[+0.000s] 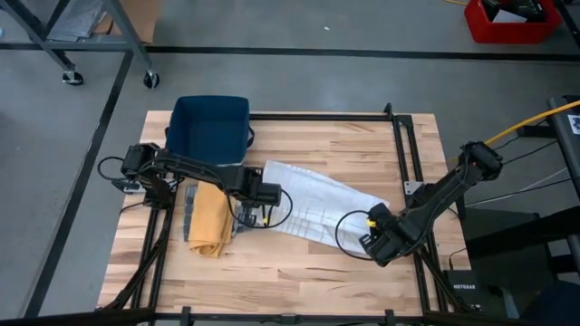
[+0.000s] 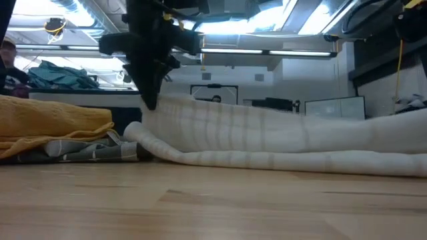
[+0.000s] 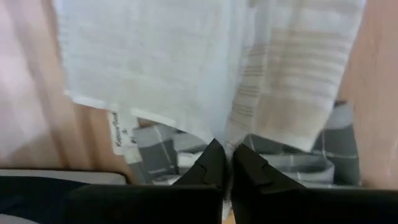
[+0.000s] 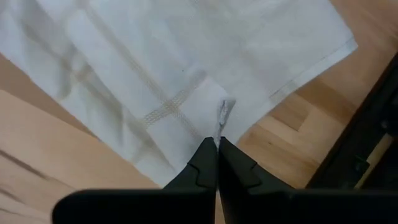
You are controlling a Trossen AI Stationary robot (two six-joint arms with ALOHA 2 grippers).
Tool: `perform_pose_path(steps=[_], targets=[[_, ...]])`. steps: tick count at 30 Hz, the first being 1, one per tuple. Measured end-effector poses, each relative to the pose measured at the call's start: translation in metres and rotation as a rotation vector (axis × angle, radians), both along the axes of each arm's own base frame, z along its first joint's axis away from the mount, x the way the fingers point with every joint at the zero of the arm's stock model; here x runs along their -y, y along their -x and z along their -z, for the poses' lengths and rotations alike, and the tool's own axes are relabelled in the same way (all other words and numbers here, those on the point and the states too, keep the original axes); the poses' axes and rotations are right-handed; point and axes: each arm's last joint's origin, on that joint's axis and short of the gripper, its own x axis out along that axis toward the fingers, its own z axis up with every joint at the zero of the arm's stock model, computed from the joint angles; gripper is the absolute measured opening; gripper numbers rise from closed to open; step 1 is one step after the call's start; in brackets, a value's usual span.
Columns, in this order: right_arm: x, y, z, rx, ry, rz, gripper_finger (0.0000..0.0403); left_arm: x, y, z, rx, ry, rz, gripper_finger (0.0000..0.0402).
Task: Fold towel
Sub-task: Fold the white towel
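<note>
A white towel (image 1: 313,204) with faint woven stripes lies slantwise across the middle of the wooden table (image 1: 299,272), with both ends held up. My left gripper (image 1: 256,210) is shut on its left end, which the low view shows raised a little toward the dark fingers (image 2: 150,93). My right gripper (image 1: 375,237) is shut on the towel's right end, close to the table's right frame. The right wrist view shows the towel (image 4: 155,68) spread above the wood ahead of the fingers. My left gripper pinches the towel at a bunched fold of its left edge (image 3: 229,134) between its two fingers, coming steeply from above. That end is lifted and drapes down from the fingers; the right end is held up too. My right gripper pinches a small pucker of cloth (image 4: 222,115) between its fingertips, a short way in from the towel's hemmed corner edge (image 4: 311,71). The fingers point straight down. The cloth around the pucker is lifted off the table.
A folded yellow towel (image 1: 210,222) rests on a grey checked cloth (image 1: 189,206) just left of my left gripper. A dark blue bin (image 1: 210,127) stands at the far left. A black frame rail (image 1: 410,172) runs along the right. Bare wood lies near the front edge.
</note>
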Motion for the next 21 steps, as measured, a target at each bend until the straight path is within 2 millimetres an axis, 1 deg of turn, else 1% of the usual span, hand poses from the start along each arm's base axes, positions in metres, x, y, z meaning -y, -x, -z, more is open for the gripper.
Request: perform_pose_path(steps=[7, 12, 14, 17, 19, 21], targets=[[-0.002, -0.001, 0.001, -0.012, -0.034, -0.052, 0.0005, 0.007, 0.005, 0.008, -0.029, 0.005, -0.002, 0.0], [-0.004, -0.002, 0.001, -0.004, -0.049, -0.061, 0.0005, 0.011, 0.006, 0.009, -0.037, 0.002, 0.036, 0.0005], [-0.005, -0.003, 0.001, 0.003, -0.065, -0.062, 0.0005, 0.013, 0.006, 0.009, -0.04, 0.001, 0.051, 0.0019], [-0.007, -0.004, 0.001, -0.001, -0.1, -0.068, 0.0007, 0.016, 0.007, 0.009, -0.04, 0.002, 0.059, 0.0049], [-0.008, -0.004, 0.001, -0.017, -0.129, -0.082, 0.0017, 0.018, 0.007, 0.009, -0.04, 0.002, 0.065, 0.0072], [-0.01, -0.005, 0.001, -0.029, -0.17, -0.088, 0.0036, 0.021, 0.008, 0.009, -0.038, 0.003, 0.063, 0.0096]])
